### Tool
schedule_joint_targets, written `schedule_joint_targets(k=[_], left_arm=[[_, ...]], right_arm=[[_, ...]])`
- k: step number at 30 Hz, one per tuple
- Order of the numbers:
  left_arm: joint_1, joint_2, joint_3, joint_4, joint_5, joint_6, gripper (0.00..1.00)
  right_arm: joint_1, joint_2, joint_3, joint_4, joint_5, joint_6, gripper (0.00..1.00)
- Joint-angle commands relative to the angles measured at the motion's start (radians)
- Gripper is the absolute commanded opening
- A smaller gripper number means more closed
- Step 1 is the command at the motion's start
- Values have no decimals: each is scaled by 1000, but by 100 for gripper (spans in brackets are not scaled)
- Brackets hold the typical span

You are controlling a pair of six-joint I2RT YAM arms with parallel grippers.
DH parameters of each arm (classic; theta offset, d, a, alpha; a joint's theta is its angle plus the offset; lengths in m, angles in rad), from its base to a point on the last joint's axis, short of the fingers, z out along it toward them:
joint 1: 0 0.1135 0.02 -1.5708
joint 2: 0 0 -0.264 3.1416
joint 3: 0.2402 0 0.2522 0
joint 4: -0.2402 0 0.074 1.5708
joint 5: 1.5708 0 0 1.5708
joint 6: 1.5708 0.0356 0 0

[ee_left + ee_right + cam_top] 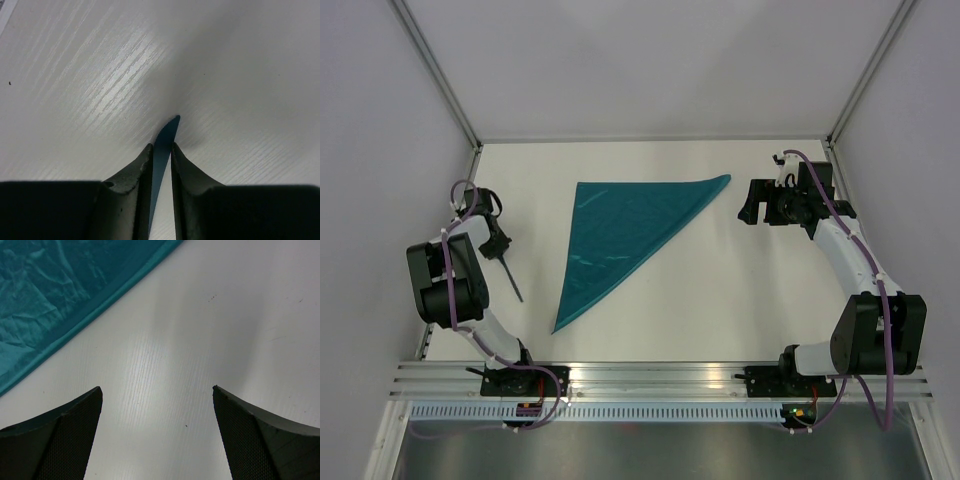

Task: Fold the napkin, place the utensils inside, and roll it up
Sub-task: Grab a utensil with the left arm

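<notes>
The teal napkin lies flat in the middle of the table, folded into a long triangle; one hemmed edge of the napkin crosses the right wrist view's upper left. At the far left my left gripper is down at the table over a thin dark knife. In the left wrist view the serrated blue blade of the knife sits between the tips of the left gripper, its point sticking out past them. My right gripper hovers right of the napkin's far corner. The right gripper is wide open over bare table.
White enclosure walls with metal posts close in the table at the left, back and right. An aluminium rail carrying both arm bases runs along the near edge.
</notes>
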Motion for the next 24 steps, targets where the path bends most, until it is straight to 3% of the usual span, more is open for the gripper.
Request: schedule_joint_targets(k=[1, 9, 17, 24], left_arm=[[5, 61, 4, -38, 67, 17, 24], [2, 70, 41, -46, 123, -18, 24], [2, -46, -37, -47, 130, -82, 41], [2, -118, -132, -57, 138, -110, 45]], right_arm=[[-2, -21, 42, -3, 11, 10, 96], [-2, -20, 40, -3, 11, 8, 95], [-2, -29, 42, -6, 9, 8, 95], [-2, -43, 40, -6, 9, 10, 96]])
